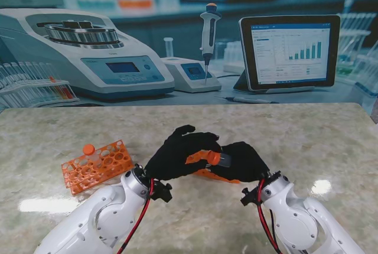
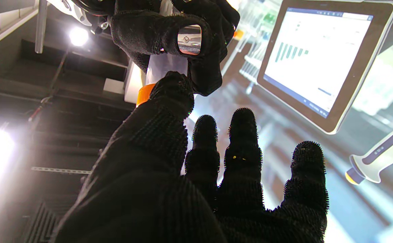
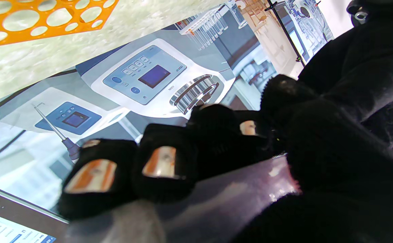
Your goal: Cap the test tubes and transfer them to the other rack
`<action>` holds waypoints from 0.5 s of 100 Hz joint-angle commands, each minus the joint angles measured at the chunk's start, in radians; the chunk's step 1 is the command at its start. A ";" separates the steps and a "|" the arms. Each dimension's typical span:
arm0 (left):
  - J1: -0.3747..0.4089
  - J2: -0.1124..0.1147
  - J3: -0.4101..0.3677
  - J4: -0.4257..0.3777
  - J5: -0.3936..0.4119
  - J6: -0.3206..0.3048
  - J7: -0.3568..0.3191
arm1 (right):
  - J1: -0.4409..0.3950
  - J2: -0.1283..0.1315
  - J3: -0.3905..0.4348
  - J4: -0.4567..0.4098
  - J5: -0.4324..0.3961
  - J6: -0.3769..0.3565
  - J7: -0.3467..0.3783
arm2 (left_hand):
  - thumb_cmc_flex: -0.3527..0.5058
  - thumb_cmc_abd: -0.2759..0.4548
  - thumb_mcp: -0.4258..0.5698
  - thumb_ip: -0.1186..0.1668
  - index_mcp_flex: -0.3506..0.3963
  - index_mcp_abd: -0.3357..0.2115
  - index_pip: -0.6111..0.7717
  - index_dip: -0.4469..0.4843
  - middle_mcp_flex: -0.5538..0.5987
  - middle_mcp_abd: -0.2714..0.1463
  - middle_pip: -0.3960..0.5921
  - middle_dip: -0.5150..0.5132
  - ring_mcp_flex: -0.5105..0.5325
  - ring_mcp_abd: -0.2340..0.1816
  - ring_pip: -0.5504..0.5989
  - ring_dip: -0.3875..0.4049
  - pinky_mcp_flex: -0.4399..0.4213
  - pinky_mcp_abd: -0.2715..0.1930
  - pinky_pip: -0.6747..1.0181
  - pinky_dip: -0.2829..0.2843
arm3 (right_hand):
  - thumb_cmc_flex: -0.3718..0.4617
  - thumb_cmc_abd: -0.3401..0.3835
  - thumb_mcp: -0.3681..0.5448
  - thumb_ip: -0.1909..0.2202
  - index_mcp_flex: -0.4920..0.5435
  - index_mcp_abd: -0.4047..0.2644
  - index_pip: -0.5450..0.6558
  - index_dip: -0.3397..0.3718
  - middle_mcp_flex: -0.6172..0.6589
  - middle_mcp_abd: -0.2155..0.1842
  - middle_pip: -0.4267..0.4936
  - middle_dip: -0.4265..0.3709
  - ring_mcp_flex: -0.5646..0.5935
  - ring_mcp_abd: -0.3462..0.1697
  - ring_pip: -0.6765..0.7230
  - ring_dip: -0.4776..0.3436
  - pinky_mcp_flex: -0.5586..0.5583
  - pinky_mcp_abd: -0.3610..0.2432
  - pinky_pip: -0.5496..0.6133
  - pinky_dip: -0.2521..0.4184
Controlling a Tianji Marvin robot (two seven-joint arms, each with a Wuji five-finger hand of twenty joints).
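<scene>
my black-gloved right hand (image 1: 241,160) grips a clear plastic test tube (image 1: 225,159) at centre frame. my black-gloved left hand (image 1: 176,153) pinches its orange cap (image 1: 204,157). an orange plastic rack (image 1: 97,165) sits at left, holding one capped tube (image 1: 88,149).

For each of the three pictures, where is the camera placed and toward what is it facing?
Stand view: above the shoulders, looking down at the table; both arms, both hands.
Left wrist view: along the left hand toward the right hand.
Right wrist view: along the right hand's fingers.
Shared: all three show the test tube, held between the hands.
</scene>
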State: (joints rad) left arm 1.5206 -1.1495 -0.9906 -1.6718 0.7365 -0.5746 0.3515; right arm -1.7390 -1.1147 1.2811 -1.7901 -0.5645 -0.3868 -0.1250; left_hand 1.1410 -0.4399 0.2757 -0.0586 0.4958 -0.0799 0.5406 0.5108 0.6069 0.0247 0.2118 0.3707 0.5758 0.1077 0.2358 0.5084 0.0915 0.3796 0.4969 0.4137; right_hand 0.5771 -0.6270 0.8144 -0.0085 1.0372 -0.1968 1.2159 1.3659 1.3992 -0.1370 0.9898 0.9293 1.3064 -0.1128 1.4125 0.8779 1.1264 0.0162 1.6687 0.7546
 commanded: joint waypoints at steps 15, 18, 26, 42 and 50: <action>0.011 0.002 -0.005 -0.012 0.001 -0.016 -0.022 | -0.008 -0.004 -0.005 -0.017 -0.001 -0.003 0.007 | 0.150 0.130 0.174 0.026 0.180 -0.215 0.078 -0.055 -0.002 -0.033 -0.027 -0.029 -0.028 -0.010 -0.020 -0.016 -0.024 -0.017 -0.003 0.008 | 0.010 0.015 -0.002 -0.017 0.045 -0.016 0.058 0.025 0.040 -0.017 0.011 0.017 0.018 -0.126 0.186 0.063 0.061 -0.062 0.256 0.062; 0.012 0.002 -0.007 -0.014 0.001 -0.018 -0.025 | -0.008 -0.004 -0.005 -0.017 -0.001 -0.003 0.007 | 0.150 0.131 0.183 0.026 0.180 -0.212 0.077 -0.059 -0.002 -0.033 -0.027 -0.029 -0.028 -0.011 -0.020 -0.016 -0.024 -0.017 -0.004 0.008 | 0.010 0.015 -0.002 -0.017 0.044 -0.017 0.058 0.025 0.040 -0.014 0.011 0.017 0.018 -0.126 0.186 0.063 0.061 -0.062 0.256 0.062; 0.015 0.003 -0.011 -0.018 0.001 -0.023 -0.030 | -0.008 -0.004 -0.005 -0.017 -0.001 -0.003 0.007 | 0.150 0.128 0.221 0.023 0.187 -0.214 0.079 -0.068 -0.002 -0.032 -0.028 -0.030 -0.030 -0.011 -0.021 -0.017 -0.025 -0.017 -0.006 0.009 | 0.010 0.014 -0.002 -0.017 0.044 -0.019 0.057 0.025 0.040 -0.015 0.011 0.017 0.018 -0.126 0.186 0.063 0.061 -0.062 0.256 0.062; 0.018 0.005 -0.019 -0.024 0.000 -0.029 -0.039 | -0.007 -0.004 -0.007 -0.016 0.000 -0.002 0.007 | 0.150 0.131 0.278 0.011 0.192 -0.219 0.087 -0.082 -0.004 -0.031 -0.031 -0.034 -0.034 -0.011 -0.023 -0.019 -0.028 -0.018 -0.014 0.008 | 0.009 0.014 -0.002 -0.017 0.044 -0.019 0.057 0.025 0.040 -0.016 0.011 0.017 0.018 -0.126 0.186 0.063 0.061 -0.061 0.256 0.061; 0.020 0.006 -0.023 -0.028 -0.006 -0.032 -0.048 | -0.006 -0.004 -0.007 -0.016 0.000 -0.002 0.008 | 0.150 0.134 0.291 0.007 0.187 -0.220 0.082 -0.091 -0.007 -0.034 -0.033 -0.036 -0.038 -0.011 -0.025 -0.020 -0.033 -0.019 -0.019 0.007 | 0.009 0.014 -0.002 -0.017 0.044 -0.019 0.057 0.025 0.040 -0.016 0.010 0.017 0.018 -0.126 0.186 0.063 0.061 -0.061 0.256 0.061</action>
State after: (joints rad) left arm 1.5350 -1.1461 -1.0134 -1.6883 0.7344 -0.6003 0.3165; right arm -1.7413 -1.1149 1.2794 -1.7962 -0.5653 -0.3894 -0.1217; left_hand 1.2102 -0.3872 0.4798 -0.0486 0.5718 -0.1710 0.5120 0.4111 0.6069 0.0245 0.1988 0.3495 0.5637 0.1078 0.2258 0.4986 0.0809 0.3764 0.4970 0.4137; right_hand 0.5771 -0.6270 0.8143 -0.0089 1.0372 -0.1974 1.2159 1.3662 1.3992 -0.1370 0.9898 0.9293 1.3061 -0.1128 1.4125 0.8781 1.1257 0.0162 1.6687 0.7554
